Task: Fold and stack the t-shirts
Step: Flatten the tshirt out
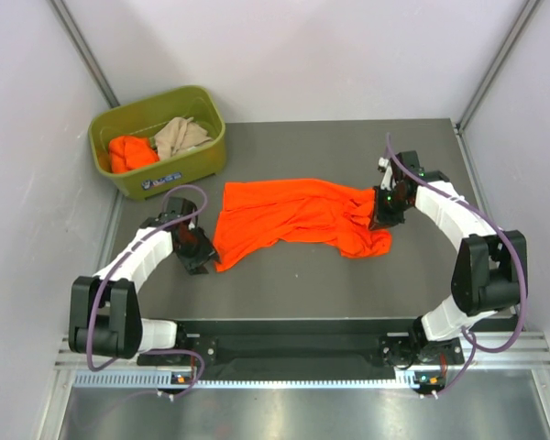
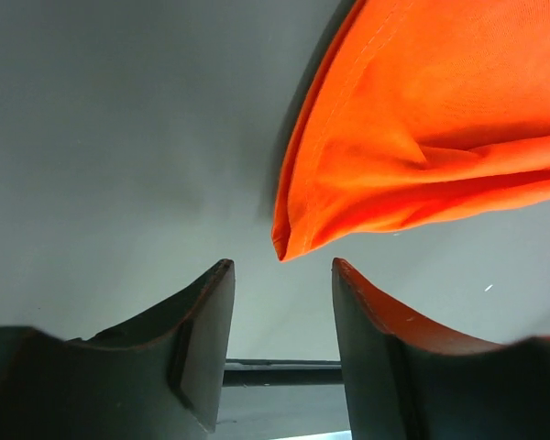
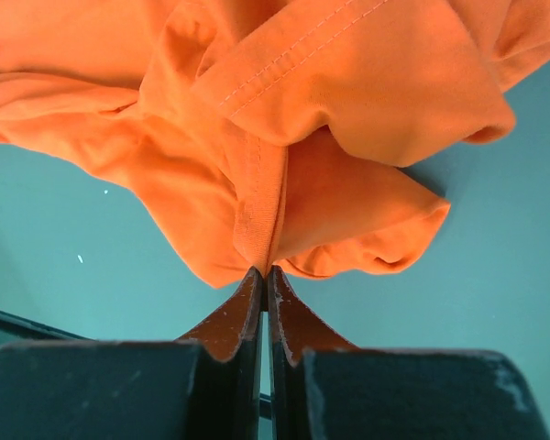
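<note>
A bright orange t-shirt (image 1: pixel 293 215) lies rumpled across the middle of the grey table. My right gripper (image 1: pixel 381 207) is shut on a bunched fold of the orange t-shirt (image 3: pixel 284 137) at its right end. My left gripper (image 1: pixel 202 249) is open and empty, just left of the shirt's lower left corner (image 2: pixel 289 246), which lies a little beyond its fingertips (image 2: pixel 222 275). A second orange shirt (image 1: pixel 130 151) and a beige-tan shirt (image 1: pixel 180 135) lie crumpled in the bin.
The olive-green plastic bin (image 1: pixel 197 160) stands at the back left of the table. Grey walls close in on both sides and the back. The black rail of the arm bases runs along the near edge.
</note>
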Robot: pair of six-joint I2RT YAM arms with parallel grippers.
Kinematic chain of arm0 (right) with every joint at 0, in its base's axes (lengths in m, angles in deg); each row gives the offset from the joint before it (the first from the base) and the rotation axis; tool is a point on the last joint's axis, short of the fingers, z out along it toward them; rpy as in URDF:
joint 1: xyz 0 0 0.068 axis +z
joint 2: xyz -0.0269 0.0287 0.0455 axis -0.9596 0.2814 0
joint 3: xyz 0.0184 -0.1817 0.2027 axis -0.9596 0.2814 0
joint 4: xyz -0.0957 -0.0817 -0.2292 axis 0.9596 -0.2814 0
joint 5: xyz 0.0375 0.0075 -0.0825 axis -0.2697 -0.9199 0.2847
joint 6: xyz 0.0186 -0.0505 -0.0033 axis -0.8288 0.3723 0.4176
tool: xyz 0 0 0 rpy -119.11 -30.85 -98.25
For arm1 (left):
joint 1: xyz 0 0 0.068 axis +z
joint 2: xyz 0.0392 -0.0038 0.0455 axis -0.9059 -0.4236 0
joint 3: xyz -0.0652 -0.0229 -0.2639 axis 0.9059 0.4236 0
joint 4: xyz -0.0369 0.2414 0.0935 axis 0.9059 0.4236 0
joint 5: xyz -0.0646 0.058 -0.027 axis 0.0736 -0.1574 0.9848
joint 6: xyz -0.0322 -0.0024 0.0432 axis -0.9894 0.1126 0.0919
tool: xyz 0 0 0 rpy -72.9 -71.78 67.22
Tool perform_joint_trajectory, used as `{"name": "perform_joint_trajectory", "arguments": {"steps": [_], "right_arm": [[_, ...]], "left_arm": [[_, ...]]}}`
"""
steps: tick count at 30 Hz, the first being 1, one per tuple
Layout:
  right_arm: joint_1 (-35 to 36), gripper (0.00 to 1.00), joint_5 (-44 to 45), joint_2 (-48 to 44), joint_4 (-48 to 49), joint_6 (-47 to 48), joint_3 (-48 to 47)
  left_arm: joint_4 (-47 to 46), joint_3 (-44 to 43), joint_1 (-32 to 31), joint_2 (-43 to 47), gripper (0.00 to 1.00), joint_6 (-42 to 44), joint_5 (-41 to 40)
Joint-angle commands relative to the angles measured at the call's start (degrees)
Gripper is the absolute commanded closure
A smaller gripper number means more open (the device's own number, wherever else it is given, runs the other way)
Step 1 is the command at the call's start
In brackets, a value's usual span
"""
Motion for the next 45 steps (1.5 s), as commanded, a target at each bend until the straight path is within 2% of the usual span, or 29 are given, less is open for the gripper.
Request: {"name": "perform_joint_trajectory", "arguments": {"steps": [1,19,22,24,25,26,27,30,31,33,34,35,37,41,45], "right_arm": [[1.0,1.00,-1.0,-2.1,-0.8,0.8,0.0],[1.0,1.00,-1.0,-1.8,-1.7,1.3,-1.7],[1.0,1.00,-0.8,-1.8,-1.7,1.2,-1.7],[1.0,1.00,-0.6,-1.8,-1.8,1.2,-2.0],[1.1,1.00,0.0,-1.8,-1.9,0.9,-2.2],[1.0,1.00,0.5,-1.8,-2.2,0.6,-3.1],[1.0,1.00,1.1,-1.9,-3.0,0.5,-3.8],[1.0,1.00,8.2,-2.6,-5.1,-0.1,-8.4],[1.1,1.00,15.7,-3.5,-5.4,-0.3,-9.8],[1.0,1.00,24.3,-4.9,-4.9,-0.6,-13.2],[0.8,1.00,33.0,-6.4,-3.0,-1.1,-14.0],[0.5,1.00,35.7,-7.5,-1.8,-1.2,-15.4],[-0.8,1.00,41.1,-10.2,1.1,-0.4,-17.0],[-4.4,1.00,43.8,-16.1,6.1,-0.7,-21.2],[-6.6,1.00,45.6,-21.8,10.8,2.5,-27.0]], "left_arm": [[-1.1,1.2,0.0,2.4,0.48,-3.3,1.0],[-7.5,3.0,0.0,-6.3,0.58,-7.8,3.7],[-8.3,2.7,0.0,-7.0,0.67,-7.5,2.7],[-8.7,2.0,0.0,-7.0,0.83,-7.4,1.8],[-9.1,1.9,0.0,-7.1,0.95,-7.1,1.2],[-9.1,1.3,0.0,-7.2,1.00,-7.0,1.0],[-9.0,-0.1,0.0,-7.0,1.00,-6.9,0.8],[-6.5,-5.7,0.0,-5.0,1.00,-6.1,-0.6],[-5.3,-7.9,0.0,-4.0,1.00,-5.7,-2.6],[-2.4,-13.9,0.0,0.0,1.00,-5.7,-4.8],[-1.9,-15.8,0.1,1.5,1.00,-5.8,-6.4],[-1.4,-19.2,0.1,3.0,1.00,-6.5,-10.6],[-1.9,-22.0,0.6,6.8,1.00,-8.4,-13.9],[-2.0,-32.6,1.8,8.8,1.00,-7.2,-17.2],[-2.0,-40.4,4.0,8.8,1.00,-4.8,-16.3]]}}
